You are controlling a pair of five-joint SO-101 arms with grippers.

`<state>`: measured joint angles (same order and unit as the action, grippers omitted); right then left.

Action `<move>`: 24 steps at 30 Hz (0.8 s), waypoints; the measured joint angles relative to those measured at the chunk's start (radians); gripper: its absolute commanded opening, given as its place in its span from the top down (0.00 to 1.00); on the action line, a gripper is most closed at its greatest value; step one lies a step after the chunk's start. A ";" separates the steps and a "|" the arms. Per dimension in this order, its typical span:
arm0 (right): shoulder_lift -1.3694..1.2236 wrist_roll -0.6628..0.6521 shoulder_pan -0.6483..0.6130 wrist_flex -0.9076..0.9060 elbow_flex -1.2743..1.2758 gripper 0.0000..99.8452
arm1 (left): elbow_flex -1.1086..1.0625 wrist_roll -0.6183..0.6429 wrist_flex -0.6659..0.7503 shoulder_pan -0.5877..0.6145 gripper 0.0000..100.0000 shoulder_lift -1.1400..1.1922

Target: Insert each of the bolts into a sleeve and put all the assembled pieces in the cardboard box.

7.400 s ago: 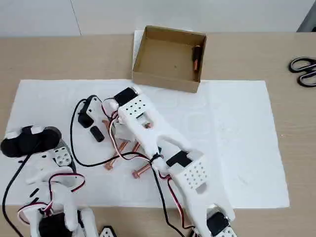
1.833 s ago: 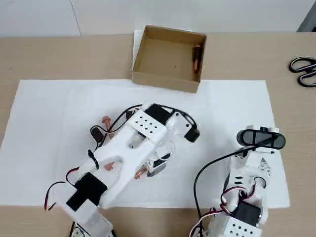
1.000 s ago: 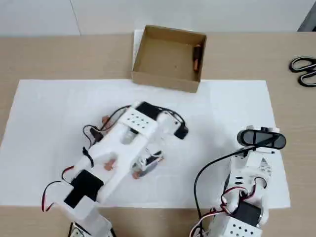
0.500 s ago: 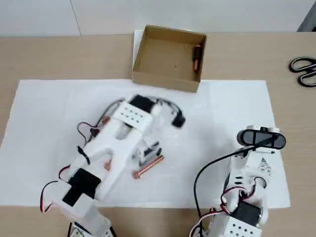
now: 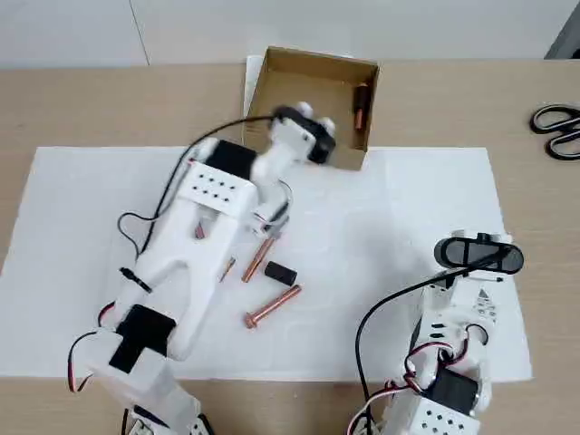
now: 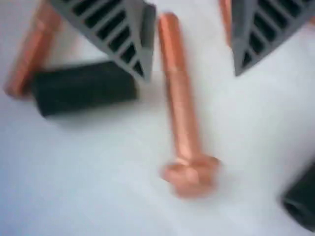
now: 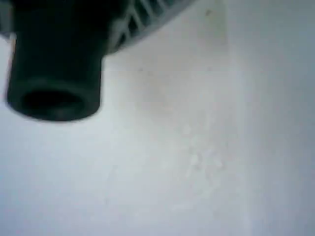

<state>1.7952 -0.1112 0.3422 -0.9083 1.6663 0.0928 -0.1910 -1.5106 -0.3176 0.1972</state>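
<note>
While left gripper (image 6: 189, 64) gapes, bolt (image 6: 179, 98) lies between its jaws, right gripper (image 7: 74, 19) clamps sleeve (image 7: 54, 64).

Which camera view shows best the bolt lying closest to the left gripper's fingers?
The left wrist view: the bolt lies at full length, shank and head, between the open left gripper's fingers. The high view gives the same bolt small, beside a black sleeve. The right wrist view faces a different sleeve.

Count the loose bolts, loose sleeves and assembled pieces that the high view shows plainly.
Loose bolts: 3
Loose sleeves: 1
Assembled pieces, in the cardboard box: 1
Total: 5; the left arm may hide more.
</note>
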 measured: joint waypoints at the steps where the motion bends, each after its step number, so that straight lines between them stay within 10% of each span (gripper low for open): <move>1: 0.000 0.000 0.000 0.000 0.000 1.00 | 0.000 0.002 0.009 0.005 0.90 0.020; 24: 0.000 0.000 0.000 0.000 0.000 1.00 | 0.419 0.094 -0.212 0.006 0.90 0.377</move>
<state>1.7952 -0.1112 0.3422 -0.9083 1.6663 0.5117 -0.0974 -1.7223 -0.3115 0.5746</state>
